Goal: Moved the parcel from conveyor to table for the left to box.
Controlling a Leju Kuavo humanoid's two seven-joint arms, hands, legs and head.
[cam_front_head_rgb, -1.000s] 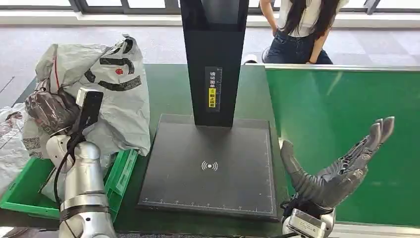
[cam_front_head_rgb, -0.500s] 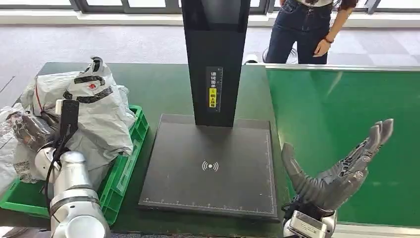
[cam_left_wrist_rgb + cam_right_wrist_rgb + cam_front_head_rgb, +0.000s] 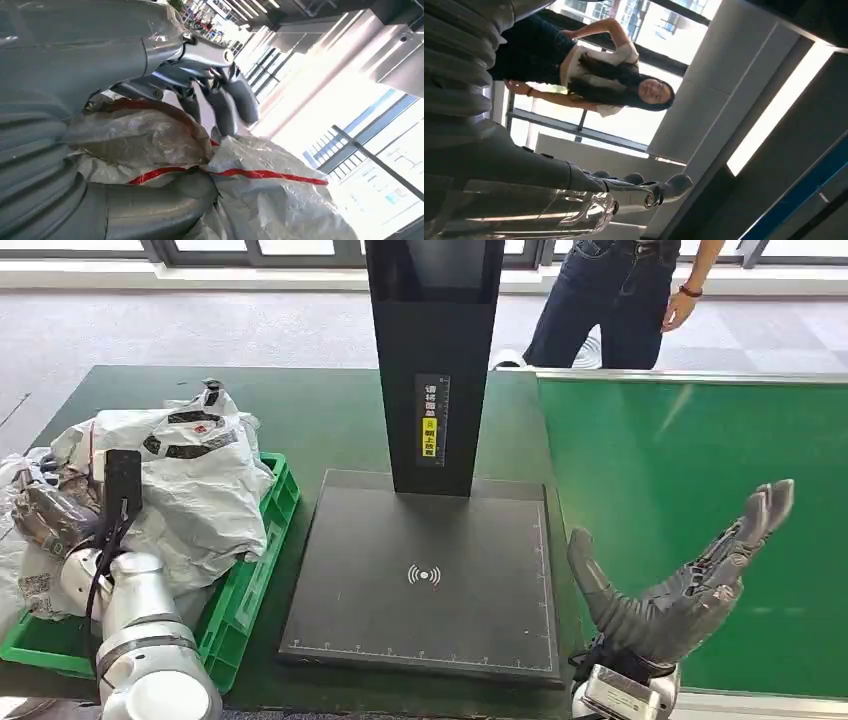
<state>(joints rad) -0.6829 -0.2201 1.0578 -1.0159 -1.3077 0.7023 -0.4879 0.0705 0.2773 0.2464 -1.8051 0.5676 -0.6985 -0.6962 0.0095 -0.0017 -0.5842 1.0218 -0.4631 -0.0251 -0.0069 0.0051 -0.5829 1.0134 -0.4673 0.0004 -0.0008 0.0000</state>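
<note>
Over the last second the left hand (image 3: 45,515) had carried the grey parcel (image 3: 190,485) down and outward, from high above the table's left side to where it now sagged into the green crate (image 3: 255,565) at the table's front left corner. To my eye that meant the boxing step was nearly done, with the release already under way.

From the head view, the parcel lay slumped over the crate's inner rim, its bulk inside and its printed face turned up. The left hand sat at the parcel's outer edge, and in the left wrist view its fingers (image 3: 225,107) lay against the crumpled plastic beside a red stripe, opened to release the bag rather than hold it.

The right hand (image 3: 680,580) hung over the green conveyor (image 3: 700,430) near its front edge, fingers spread and nothing in them. A person (image 3: 625,300) stood beyond the far edge, behind the black scanner stand (image 3: 430,360).
</note>
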